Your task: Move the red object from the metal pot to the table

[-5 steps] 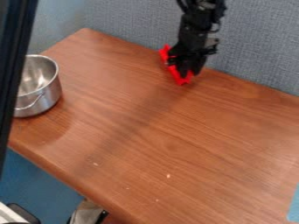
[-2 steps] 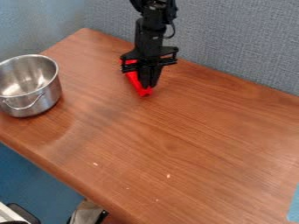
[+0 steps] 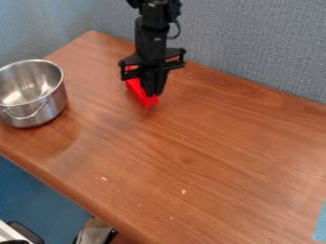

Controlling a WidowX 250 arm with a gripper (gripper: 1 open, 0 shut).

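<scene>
red object (image 3: pixel 143 91) already out of metal pot (image 3: pixel 29 91) (pot looks empty), hanging low over counter (image 3: pixel 192 152), well apart from pot. gripper (image 3: pixel 148 86) points down, jaws clenched on it. left: lower to counter, release.

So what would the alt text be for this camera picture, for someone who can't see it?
A black robot gripper, pointing down, is closed on a red block at the far side of a wooden table. An empty metal pot stands apart at the table's left edge, in front of a grey-blue wall.
</scene>
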